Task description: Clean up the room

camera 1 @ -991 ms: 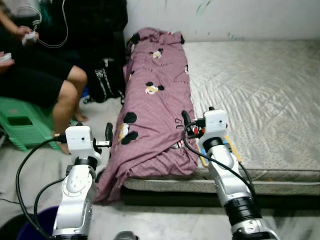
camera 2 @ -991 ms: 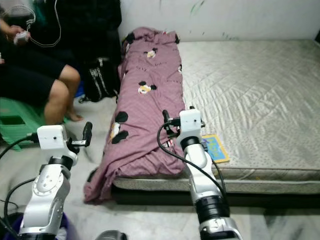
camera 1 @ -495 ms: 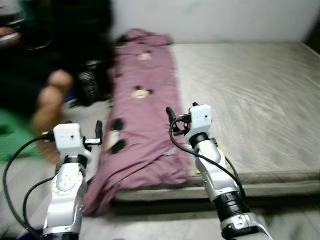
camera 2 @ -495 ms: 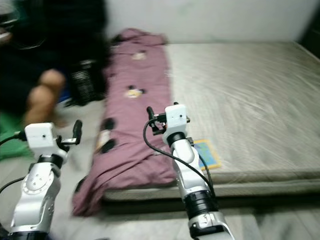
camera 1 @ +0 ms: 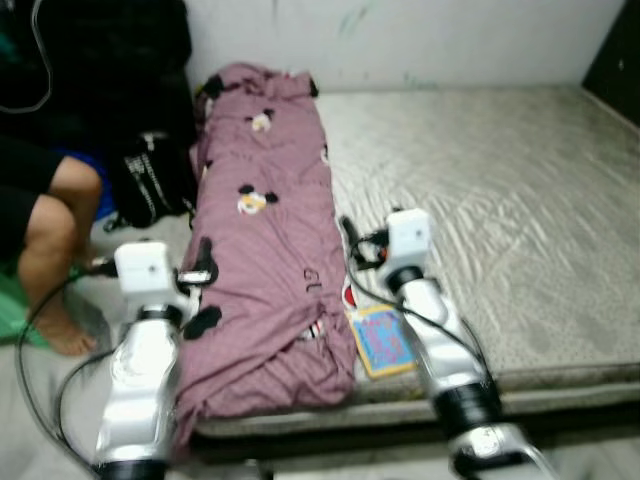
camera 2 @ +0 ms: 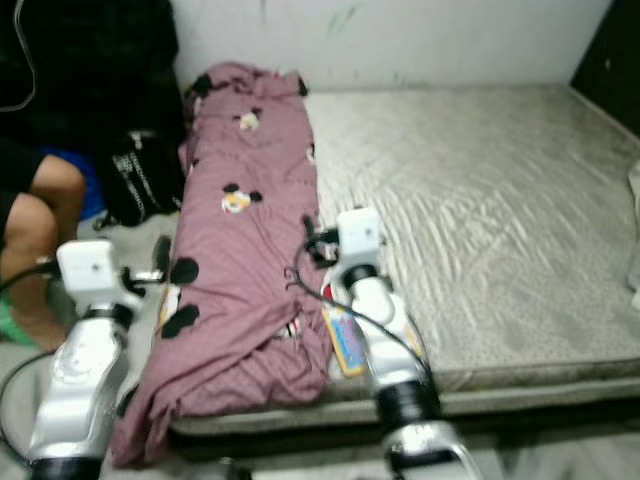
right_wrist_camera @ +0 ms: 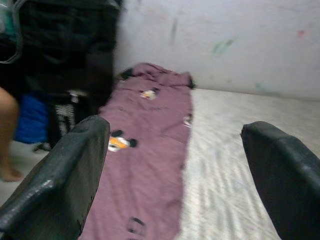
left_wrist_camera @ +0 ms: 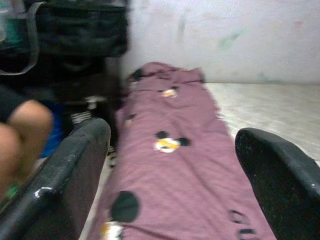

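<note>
A seated person's leg (camera 1: 50, 235) – beside, seemingly, a black bag (camera 1: 150, 180).

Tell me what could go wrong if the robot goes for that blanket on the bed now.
1. The blanket droops over the mattress edge toward the floor, so it might drag or catch the robot's feet when pulled.
2. A book lies right against the blanket's edge; tugging the fabric could sweep it off.
3. A person's leg and a black bag sit close to the left gripper, so a wide swing may hit them. Both grippers are open and empty.
</note>
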Controlling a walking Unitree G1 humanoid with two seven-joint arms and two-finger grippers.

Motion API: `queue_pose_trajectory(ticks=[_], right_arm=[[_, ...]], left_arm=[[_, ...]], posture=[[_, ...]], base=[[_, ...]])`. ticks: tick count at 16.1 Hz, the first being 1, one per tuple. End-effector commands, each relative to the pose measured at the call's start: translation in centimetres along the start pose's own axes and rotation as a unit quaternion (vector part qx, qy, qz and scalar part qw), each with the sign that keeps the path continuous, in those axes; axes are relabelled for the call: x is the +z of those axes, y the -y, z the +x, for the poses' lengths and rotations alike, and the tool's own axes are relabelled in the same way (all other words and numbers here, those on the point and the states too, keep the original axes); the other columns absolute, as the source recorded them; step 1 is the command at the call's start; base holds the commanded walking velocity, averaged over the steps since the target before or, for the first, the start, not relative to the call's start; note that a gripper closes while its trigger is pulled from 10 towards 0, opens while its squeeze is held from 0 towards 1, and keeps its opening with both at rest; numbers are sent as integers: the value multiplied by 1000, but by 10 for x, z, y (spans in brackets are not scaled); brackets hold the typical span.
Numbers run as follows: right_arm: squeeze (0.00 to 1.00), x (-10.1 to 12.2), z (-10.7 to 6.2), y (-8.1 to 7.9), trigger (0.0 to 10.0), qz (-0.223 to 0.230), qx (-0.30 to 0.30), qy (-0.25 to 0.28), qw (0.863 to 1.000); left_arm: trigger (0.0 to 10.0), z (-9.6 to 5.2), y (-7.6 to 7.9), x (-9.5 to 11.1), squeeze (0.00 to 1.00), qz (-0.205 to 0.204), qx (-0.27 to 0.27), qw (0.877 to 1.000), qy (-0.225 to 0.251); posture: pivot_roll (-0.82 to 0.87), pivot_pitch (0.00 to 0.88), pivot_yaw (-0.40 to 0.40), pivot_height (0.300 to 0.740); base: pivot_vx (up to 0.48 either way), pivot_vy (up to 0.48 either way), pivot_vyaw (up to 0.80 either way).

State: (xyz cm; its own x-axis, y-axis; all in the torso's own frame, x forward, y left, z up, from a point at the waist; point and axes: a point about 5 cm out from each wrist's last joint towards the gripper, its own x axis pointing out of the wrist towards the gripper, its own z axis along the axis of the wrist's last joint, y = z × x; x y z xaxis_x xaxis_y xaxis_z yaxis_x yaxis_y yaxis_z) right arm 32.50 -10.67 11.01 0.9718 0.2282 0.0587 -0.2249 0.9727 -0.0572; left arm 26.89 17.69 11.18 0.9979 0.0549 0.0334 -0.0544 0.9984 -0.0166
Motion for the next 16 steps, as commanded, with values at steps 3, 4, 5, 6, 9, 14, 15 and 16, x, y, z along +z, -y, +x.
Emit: queue_pose_trajectory(ticks=[3, 4, 5, 6, 9, 14, 15, 16], right_arm=[[0, 1, 1, 2, 10000, -2, -2, 0, 1000], [0, 1, 1, 1, 10000, -6, 0, 0, 1000], [0, 1, 1, 1, 10000, -6, 1, -1, 1000], [0, 1, 2, 2, 10000, -6, 1, -1, 1000], [0, 0, 2, 3, 10000, -5, 3, -3, 1000], [0, -1, 3, 2, 10000, -7, 5, -6, 1000], [0, -1, 3, 3, 10000, -8, 5, -6, 1000], [0, -1, 3, 3, 10000, -8, 5, -6, 1000]], left_arm=[[10000, 0, 1, 1, 0, 5, -3, 1000, 3], [10000, 0, 2, 1, 0, 5, -4, 1000, 4], [10000, 1, 2, 1, 0, 4, -4, 1000, 4], [10000, 1, 3, 1, 0, 3, -4, 1000, 5], [10000, 1, 4, 1, 0, 1, -5, 1000, 6], [10000, 1, 5, 1, 0, -1, -5, 1000, 6], [10000, 2, 5, 1, 0, -1, -5, 1000, 6], [10000, 2, 5, 1, 0, -3, -5, 1000, 7]], posture=[[41, 0, -13, 740], [41, 0, -13, 740], [41, 0, -17, 740], [40, 0, -19, 740], [40, 0, -23, 740], [38, 0, -25, 740], [36, 0, -26, 740], [35, 0, -26, 740]], base=[[0, -105, 0], [0, -360, 544], [0, -360, 800], [0, -364, 800], [0, -364, -198], [0, -362, 0], [0, -360, 0], [0, -281, 0]])
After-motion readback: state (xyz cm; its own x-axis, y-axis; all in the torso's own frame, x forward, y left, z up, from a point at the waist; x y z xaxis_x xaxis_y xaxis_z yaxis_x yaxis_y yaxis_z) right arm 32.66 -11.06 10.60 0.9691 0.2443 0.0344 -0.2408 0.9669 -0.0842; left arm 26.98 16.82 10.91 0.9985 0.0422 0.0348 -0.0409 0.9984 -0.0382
